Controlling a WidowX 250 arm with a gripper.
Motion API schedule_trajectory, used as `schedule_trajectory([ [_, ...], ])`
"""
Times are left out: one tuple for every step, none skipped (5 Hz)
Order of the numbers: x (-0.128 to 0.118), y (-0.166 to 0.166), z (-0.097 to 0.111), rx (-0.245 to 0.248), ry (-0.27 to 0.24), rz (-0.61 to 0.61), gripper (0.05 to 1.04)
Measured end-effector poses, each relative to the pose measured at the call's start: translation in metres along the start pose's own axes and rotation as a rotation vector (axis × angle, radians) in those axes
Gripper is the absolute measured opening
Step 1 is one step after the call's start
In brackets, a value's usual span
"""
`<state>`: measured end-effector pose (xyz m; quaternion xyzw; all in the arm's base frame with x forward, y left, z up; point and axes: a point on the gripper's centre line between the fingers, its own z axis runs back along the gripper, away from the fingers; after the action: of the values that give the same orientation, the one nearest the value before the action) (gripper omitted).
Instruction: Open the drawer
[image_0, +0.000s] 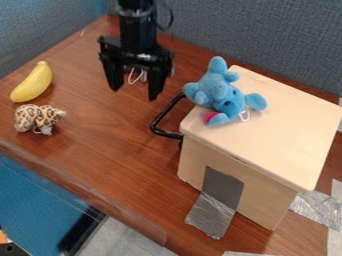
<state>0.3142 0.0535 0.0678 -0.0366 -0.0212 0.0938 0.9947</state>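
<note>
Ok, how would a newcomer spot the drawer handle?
Find the pale wooden box with the blue plush on top. The handle juts from its side facing the banana. It's a bent black bar fixed to the box, unlike the black gripper hanging nearby.

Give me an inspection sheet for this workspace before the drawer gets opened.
Surface: brown tabletop, grey tape running from it up the wooden box.
Job's things: black handle on the box; cannot tell whether the drawer is shut.
Clutter: blue plush atop the box; banana and spotted toy at left.
Gripper: jaws apart, pointing down.
Cables: black loop above the gripper.
Surroundings: grey partition.
</note>
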Motion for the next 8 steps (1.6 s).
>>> schedule_trajectory([
  [0.000,-0.006,-0.026,-0.052,0.025,-0.033,1.001],
  [0.003,-0.009,-0.028,-0.080,0.004,-0.044,1.001],
  [0.005,-0.011,-0.027,-0.093,-0.009,-0.050,1.001],
  [0.004,-0.012,-0.029,-0.090,-0.011,-0.050,1.001],
  [0.003,-0.019,-0.035,-0.086,0.007,-0.066,1.001],
  [0.001,-0.020,-0.046,-0.076,0.042,-0.068,1.001],
  [0.003,-0.021,-0.050,-0.072,0.049,-0.071,0.948],
  [0.002,-0.022,-0.050,-0.077,0.055,-0.067,0.667],
])
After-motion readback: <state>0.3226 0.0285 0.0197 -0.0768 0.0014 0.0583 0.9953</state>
